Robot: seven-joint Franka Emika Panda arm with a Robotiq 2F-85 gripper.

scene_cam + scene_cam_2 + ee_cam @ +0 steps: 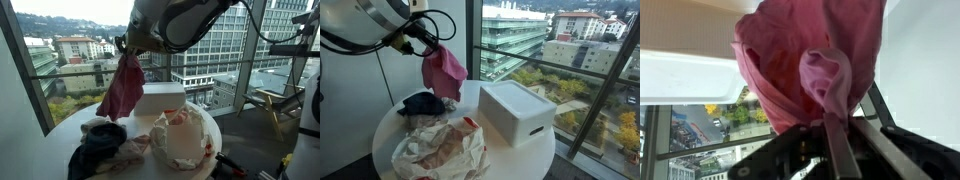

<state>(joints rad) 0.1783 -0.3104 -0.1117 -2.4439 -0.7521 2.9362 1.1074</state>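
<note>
My gripper [127, 48] is shut on a pink cloth [122, 90] and holds it hanging in the air above the round white table [70, 125]. In an exterior view the gripper [423, 42] is at the upper left with the pink cloth [444, 72] dangling below it, over the table's far side. In the wrist view the pink cloth [810, 60] fills the top, pinched between the fingers [830, 125]. A white box [160, 100] stands on the table just beside the hanging cloth.
A dark blue cloth [98, 145] and a white and red crumpled bag [180, 135] lie on the table; both show in the exterior views [420, 103] [440, 150]. The white box [515, 110] sits near the window. Glass walls stand beside the table.
</note>
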